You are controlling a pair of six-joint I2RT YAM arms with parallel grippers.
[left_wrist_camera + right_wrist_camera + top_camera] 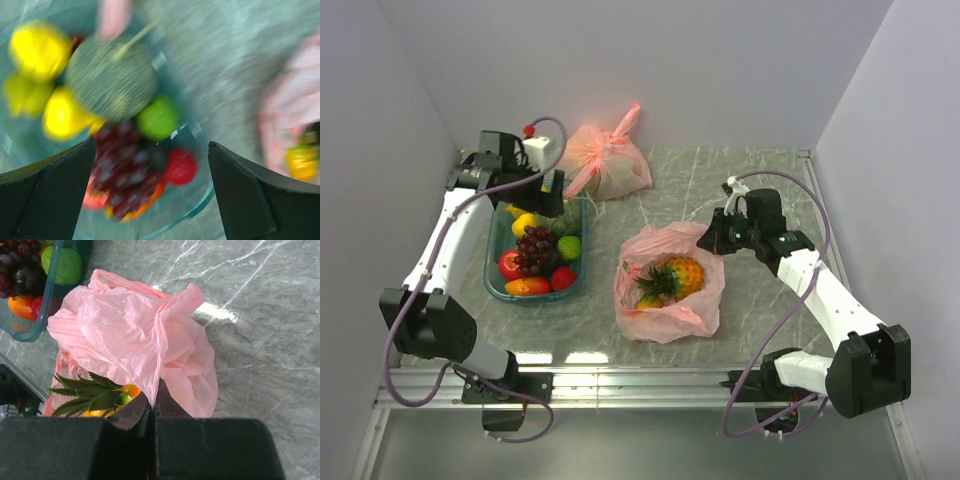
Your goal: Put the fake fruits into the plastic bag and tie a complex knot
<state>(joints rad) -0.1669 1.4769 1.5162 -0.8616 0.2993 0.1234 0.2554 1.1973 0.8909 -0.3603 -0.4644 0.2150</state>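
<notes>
At tabletop (770,190) left edge, found left claw (151,145) gaping over fake fruits (125,175), apparently empty; right claw (155,401) pinching plastic bag (130,330). Judged mid-loading: next, grip one.

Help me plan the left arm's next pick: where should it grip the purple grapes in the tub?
Probably pinch the grapes across the bunch's narrow middle, from straight above: it lies atop the pile, and the tub walls and the lime beside it block sideways approaches. The left gripper is open.
</notes>
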